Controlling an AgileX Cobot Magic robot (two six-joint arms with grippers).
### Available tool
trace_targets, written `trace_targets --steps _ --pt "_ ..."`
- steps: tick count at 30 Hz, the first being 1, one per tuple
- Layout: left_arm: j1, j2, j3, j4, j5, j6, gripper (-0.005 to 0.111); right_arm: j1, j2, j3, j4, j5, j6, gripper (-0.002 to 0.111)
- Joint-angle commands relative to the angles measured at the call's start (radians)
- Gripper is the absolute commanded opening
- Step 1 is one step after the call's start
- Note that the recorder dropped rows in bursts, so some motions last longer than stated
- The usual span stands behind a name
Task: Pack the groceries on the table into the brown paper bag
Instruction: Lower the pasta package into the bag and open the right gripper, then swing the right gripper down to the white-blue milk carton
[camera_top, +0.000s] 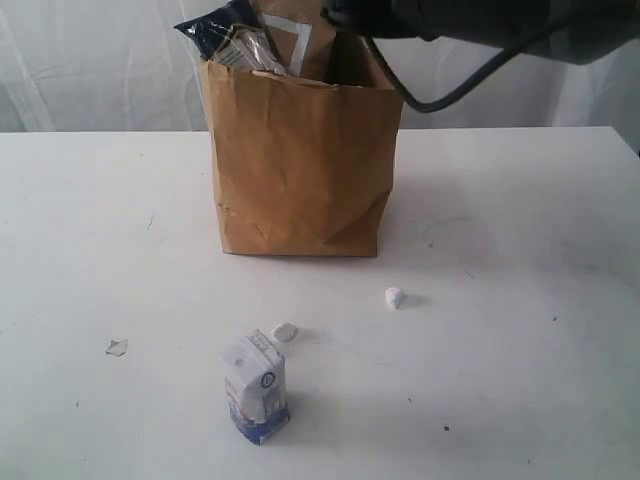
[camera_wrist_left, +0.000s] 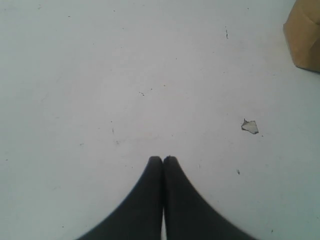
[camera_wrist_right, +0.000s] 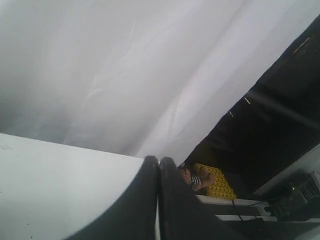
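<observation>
The brown paper bag (camera_top: 300, 165) stands upright at the back middle of the white table (camera_top: 520, 300). A long dark packet (camera_top: 215, 28) and a brown pouch with a white square (camera_top: 295, 38) stick out of its top. A small white-blue carton (camera_top: 256, 387) stands alone near the front edge. My right arm (camera_top: 480, 22) hangs above the bag's right rim. Its gripper (camera_wrist_right: 159, 161) is shut and empty, pointing past the table's far edge. My left gripper (camera_wrist_left: 163, 160) is shut on nothing, well above bare tabletop, with a corner of the bag (camera_wrist_left: 305, 37) in its view.
Two small white lumps (camera_top: 394, 297) (camera_top: 285, 331) lie between bag and carton. A torn scrap (camera_top: 117, 347) (camera_wrist_left: 249, 126) lies at the front left. A white curtain (camera_wrist_right: 125, 70) hangs behind the table. Beyond the table's edge sit a yellow object (camera_wrist_right: 215, 181) and dark equipment (camera_wrist_right: 295, 200).
</observation>
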Motion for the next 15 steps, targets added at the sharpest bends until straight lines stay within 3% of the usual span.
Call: trace_targets --steps 1,8,15 --pt "0.005 -0.004 0.004 0.008 -0.002 -0.001 0.0 0.02 -0.037 0.019 -0.009 -0.017 -0.03 0.0" --pt "0.005 -0.004 0.004 0.008 0.001 -0.001 0.0 0.089 -0.107 0.112 -0.009 0.123 -0.03 0.0" --pt "0.005 -0.004 0.004 0.008 0.001 -0.001 0.0 0.16 -0.214 0.254 -0.009 0.583 -0.03 0.0"
